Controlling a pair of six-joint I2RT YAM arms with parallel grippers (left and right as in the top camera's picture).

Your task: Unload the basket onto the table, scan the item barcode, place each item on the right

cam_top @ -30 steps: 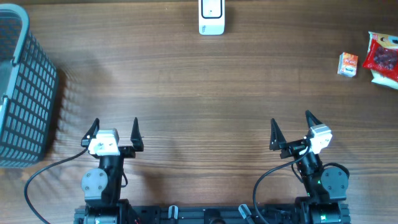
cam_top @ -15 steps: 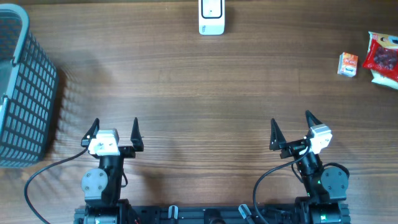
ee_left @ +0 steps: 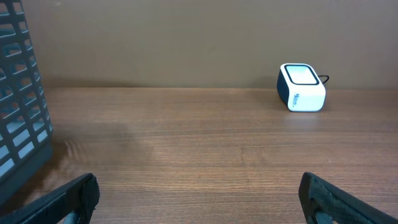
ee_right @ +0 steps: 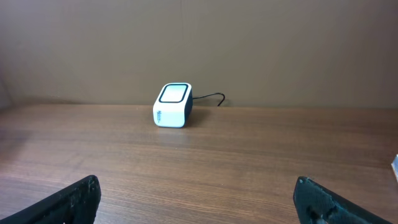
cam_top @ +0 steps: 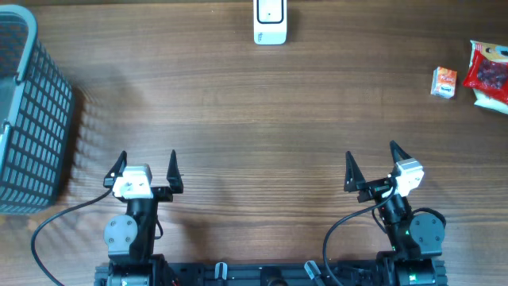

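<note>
left hand (cam_top: pixel 147 155) spread | right hand (cam_top: pixel 371 151) spread | item: small orange-white box (cam_top: pixel 444 82)

Bare table (cam_top: pixel 254 111) is lying open ahead of the left gripper (cam_top: pixel 147 155) and the right gripper (cam_top: pixel 370 151), all the way to the far edge. The basket (cam_top: pixel 32 119) is walling off the left edge, near the left gripper. The scanner (cam_top: pixel 270 22) is standing mid far edge. A box (cam_top: pixel 444 82) and a packet (cam_top: pixel 488 67) are crowding the far right corner
</note>
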